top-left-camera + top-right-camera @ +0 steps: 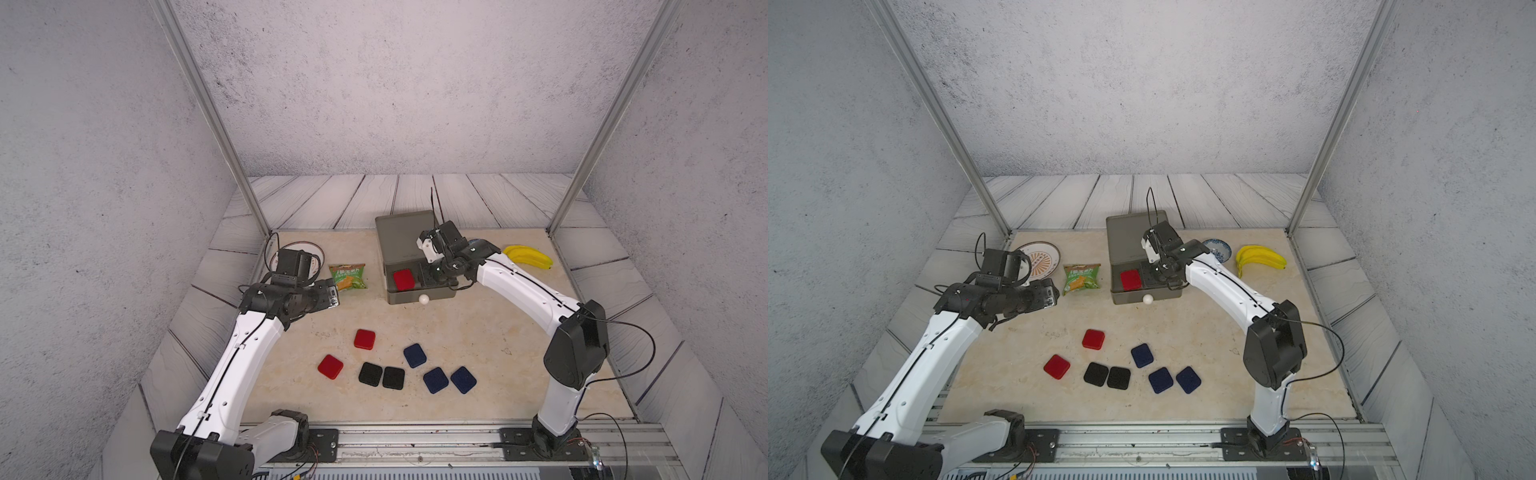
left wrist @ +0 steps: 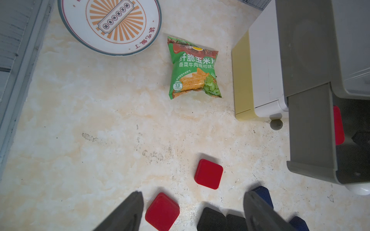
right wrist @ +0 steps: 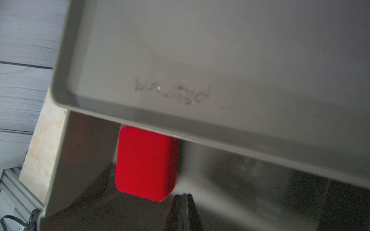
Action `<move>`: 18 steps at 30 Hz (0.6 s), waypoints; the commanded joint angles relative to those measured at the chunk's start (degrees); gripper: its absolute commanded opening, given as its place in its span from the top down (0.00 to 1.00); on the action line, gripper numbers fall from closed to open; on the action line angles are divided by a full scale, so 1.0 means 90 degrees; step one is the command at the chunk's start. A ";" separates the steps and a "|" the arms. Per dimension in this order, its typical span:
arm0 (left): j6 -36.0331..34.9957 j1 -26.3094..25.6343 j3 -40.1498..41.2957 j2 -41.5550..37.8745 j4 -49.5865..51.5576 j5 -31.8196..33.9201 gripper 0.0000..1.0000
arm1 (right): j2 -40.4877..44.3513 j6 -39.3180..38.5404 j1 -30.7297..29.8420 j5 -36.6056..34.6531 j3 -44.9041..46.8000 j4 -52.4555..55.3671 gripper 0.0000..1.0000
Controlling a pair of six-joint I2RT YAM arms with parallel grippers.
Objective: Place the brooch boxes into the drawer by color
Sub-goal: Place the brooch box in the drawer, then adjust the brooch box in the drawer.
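Nearest the arm bases, two black brooch boxes are seen lying flat on the marbled tabletop, side by side with their edges meeting. Toward the left arm's side of them a red brooch box is laid. Toward the right arm's side, two navy brooch boxes are set close together. Slightly farther back a second red box and a third navy box are found, each apart from its neighbours.

Beyond this cluster the left gripper is held above the table, its fingers spread apart with nothing between them. A green snack packet is placed just past it.

Beside the packet stands the chest of drawers. Its top grey drawer is pulled out, and a white knob is carried on its front. A white tier and a yellow tier are seen beneath it in the left wrist view. A third red brooch box is lodged inside the open drawer, partly under the chest's top. The right gripper is set down inside the same drawer just beside that box, its fingers pressed together and nothing gripped.

Toward the back, a patterned plate, a small blue-and-white dish and a bunch of bananas are set on the table.
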State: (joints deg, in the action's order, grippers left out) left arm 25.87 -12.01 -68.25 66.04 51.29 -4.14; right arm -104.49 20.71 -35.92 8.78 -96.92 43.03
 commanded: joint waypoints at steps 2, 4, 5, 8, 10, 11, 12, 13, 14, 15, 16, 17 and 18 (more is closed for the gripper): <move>-0.0056 0.0055 0.0136 0.0017 0.0094 0.0044 0.15 | -0.0229 -0.0127 0.0025 -0.0172 -0.0225 0.0203 0.97; -0.0046 0.0055 0.0183 0.0027 0.0100 0.0013 0.16 | -0.0316 -0.0125 0.0028 -0.0049 -0.0298 0.0211 0.97; -0.0043 0.0055 0.0213 0.0025 0.0088 -0.0007 0.16 | -0.0349 -0.0126 0.0014 0.0020 -0.0322 0.0196 0.97; -0.0036 0.0055 0.0296 0.0030 0.0070 -0.0059 0.15 | -0.0411 -0.0080 0.0012 0.0208 -0.0397 0.0125 0.97; -0.0035 0.0054 0.0337 0.0045 0.0081 -0.0082 0.16 | -0.0431 -0.0047 0.0007 0.0296 -0.0442 0.0066 0.97; -0.0043 0.0055 0.0354 0.0057 0.0082 -0.0096 0.15 | -0.0431 -0.0037 -0.0002 0.0336 -0.0452 0.0031 0.97; -0.0060 0.0055 0.0380 0.0074 0.0083 -0.0107 0.15 | -0.0431 -0.0022 -0.0011 0.0385 -0.0461 -0.0011 0.97; -0.0061 0.0055 0.0390 0.0096 0.0087 -0.0111 0.16 | -0.0448 -0.0014 -0.0013 0.0421 -0.0487 -0.0015 0.97; -0.0073 0.0055 0.0394 0.0117 0.0108 -0.0107 0.15 | -0.0460 -0.0007 -0.0023 0.0463 -0.0524 0.0002 0.97; -0.0088 0.0055 0.0400 0.0132 0.0121 -0.0121 0.15 | -0.0483 0.0002 -0.0030 0.0502 -0.0557 0.0005 0.97; -0.0083 0.0055 0.0409 0.0151 0.0122 -0.0132 0.15 | -0.0490 0.0008 -0.0037 0.0535 -0.0568 -0.0004 0.97; -0.0085 0.0055 0.0410 0.0156 0.0122 -0.0150 0.15 | -0.0490 0.0025 -0.0042 0.0557 -0.0568 -0.0023 0.97; -0.0081 0.0053 0.0427 0.0171 0.0109 -0.0163 0.15 | -0.0490 0.0042 -0.0059 0.0598 -0.0568 -0.0048 0.97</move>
State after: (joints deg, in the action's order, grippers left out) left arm 25.82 -12.01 -65.19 67.24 51.29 -4.93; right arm -108.33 20.53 -35.99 12.19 -100.57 43.07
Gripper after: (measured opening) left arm 0.846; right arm 0.051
